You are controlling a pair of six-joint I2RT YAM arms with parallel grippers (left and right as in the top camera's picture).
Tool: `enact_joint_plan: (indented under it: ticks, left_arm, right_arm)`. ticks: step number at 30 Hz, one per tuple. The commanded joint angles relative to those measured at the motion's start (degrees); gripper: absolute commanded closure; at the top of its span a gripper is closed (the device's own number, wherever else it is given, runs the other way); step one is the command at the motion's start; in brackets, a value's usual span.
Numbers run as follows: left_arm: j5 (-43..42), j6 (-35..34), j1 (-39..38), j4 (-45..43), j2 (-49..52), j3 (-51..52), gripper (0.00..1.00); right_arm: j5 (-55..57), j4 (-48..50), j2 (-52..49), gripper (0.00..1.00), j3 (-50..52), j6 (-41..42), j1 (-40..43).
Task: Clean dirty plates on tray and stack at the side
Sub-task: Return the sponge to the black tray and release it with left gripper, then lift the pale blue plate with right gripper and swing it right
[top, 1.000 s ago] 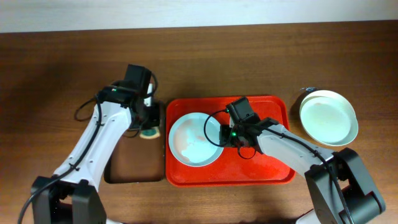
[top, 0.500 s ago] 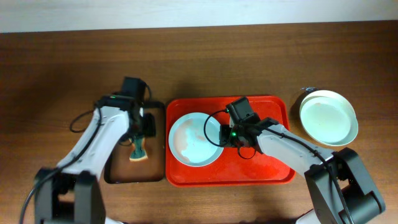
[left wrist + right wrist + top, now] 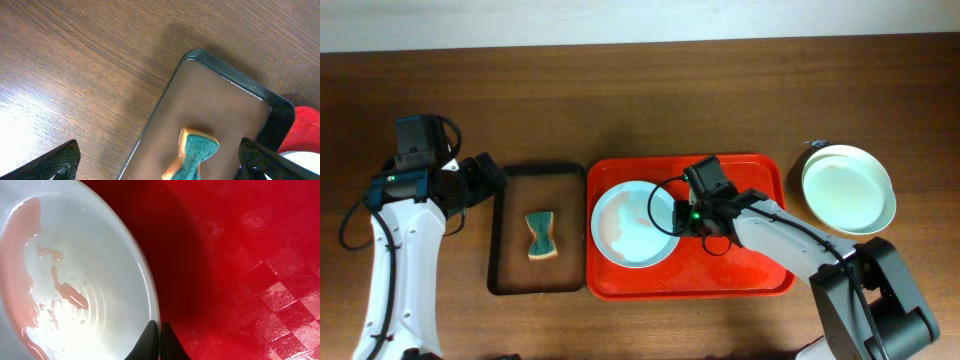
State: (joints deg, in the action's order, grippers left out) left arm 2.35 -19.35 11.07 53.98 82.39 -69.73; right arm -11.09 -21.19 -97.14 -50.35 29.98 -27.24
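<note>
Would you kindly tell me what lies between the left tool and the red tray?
In the overhead view, the black tray with a sponge on it.

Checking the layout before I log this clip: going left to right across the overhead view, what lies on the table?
Black tray with a green sponge in it → red tray holding the smeared pale blue plate → stacked plates off the tray, pale green on top.
</note>
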Motion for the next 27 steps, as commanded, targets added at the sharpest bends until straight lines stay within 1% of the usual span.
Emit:
enact_joint_plan:
  ticks: [1,2,3,5,6,7,8,9,10,12,13,15,16,18,19,20,22,24,25,27]
  left_arm:
    - [0.0,-0.6,0.2,0.1,-0.3,-0.6,0.01]
    - [0.0,-0.6,0.2,0.1,-0.3,-0.6,0.01]
    - [0.0,-0.6,0.2,0.1,-0.3,-0.6,0.01]
    - [0.0,-0.6,0.2,0.1,-0.3,-0.6,0.01]
    - [0.0,-0.6,0.2,0.1,-0.3,-0.6,0.01]
    - [0.0,-0.6,0.2,0.1,-0.3,-0.6,0.01]
    - [0.0,-0.6,0.2,0.1,-0.3,-0.6,0.01]
    - [0.0,-0.6,0.2,0.1,-0.3,-0.6,0.01]
    - [0.0,-0.6,0.2,0.1,-0.3,-0.6,0.01]
    - [0.0,-0.6,0.2,0.1,-0.3,-0.6,0.01]
    - [0.0,-0.6,0.2,0.1,-0.3,-0.6,0.01]
    - [0.0,-0.6,0.2,0.1,-0.3,-0.6,0.01]
    - [0.0,-0.6,0.2,0.1,-0.3,-0.6,0.01]
    - [0.0,-0.6,0.2,0.1,-0.3,-0.6,0.01]
    - [0.0,-0.6,0.2,0.1,-0.3,-0.6,0.01]
    - [0.0,-0.6,0.2,0.1,-0.3,-0.6,0.01]
    - [0.0,-0.6,0.2,0.1,-0.3,-0.6,0.01]
    - [0.0,-0.6,0.2,0.1,-0.3,-0.6,0.01]
    - [0.0,-0.6,0.2,0.1,-0.3,-0.6,0.01]
    - [0.0,-0.6,0.2,0.1,-0.3,-0.6,0.01]
  right_arm:
    - [-0.3,-0.2,-1.3,0.78,0.2,0.5,-0.1]
    - [-0.3,-0.1,-1.3,0.65,0.2,0.5,-0.1]
    - [-0.4,-0.2,-1.3,0.58,0.2,0.5,-0.1]
    - [-0.3,-0.2,-1.3,0.59,0.2,0.5,-0.1]
    - [-0.3,-0.2,-1.3,0.69,0.2,0.6,-0.1]
    - [-0.3,-0.2,-1.3,0.83,0.2,0.9,-0.1]
    - [-0.3,-0.1,-1.3,0.92,0.2,0.9,-0.1]
    - [-0.3,-0.1,-1.3,0.96,0.2,0.9,-0.1]
    - [-0.9,-0.5,-1.0,0.96,-0.3,0.9,0.3]
    - [-8.3,-0.9,1.0,0.96,-2.0,0.9,3.4]
    - [-15.6,-1.0,3.1,0.96,-3.1,0.9,6.7]
    - [-16.6,-4.8,5.7,0.96,-4.2,0.9,9.2]
    - [-16.0,-9.1,7.5,0.96,-5.6,0.9,10.4]
    - [-9.8,-19.3,8.8,0.96,-12.7,1.9,9.2]
    - [-6.6,-21.8,8.7,0.96,-16.0,4.0,7.7]
    - [-2.7,-22.1,8.7,0.96,-19.4,5.7,5.1]
    - [7.3,-20.9,8.7,0.96,-22.5,7.7,-0.4]
    - [11.0,-17.6,8.6,0.96,-22.6,9.6,-3.7]
    - [17.2,-14.2,8.2,0.96,-22.6,10.0,-7.8]
    - [23.5,-12.5,6.8,0.96,-22.6,9.9,-11.7]
